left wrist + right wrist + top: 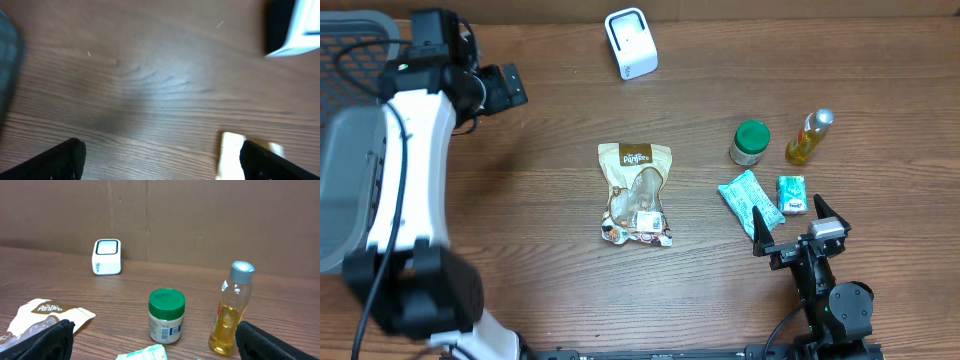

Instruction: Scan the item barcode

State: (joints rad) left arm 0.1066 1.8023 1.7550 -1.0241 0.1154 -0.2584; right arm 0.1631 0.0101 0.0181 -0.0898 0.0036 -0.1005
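To the left of the right pincer (788, 226), recorded spread wide and empty: snack pouch (636, 195), flat, long axis running fore-and-aft toward scanner (631, 42); left pincer (516, 88), equally wide, judged no nearer.

White scanner (631, 42) stands upright at back; beige snack pouch (636, 193) lies flat centrally.

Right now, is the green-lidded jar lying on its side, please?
No, the green-lidded jar stands upright with its lid on top.
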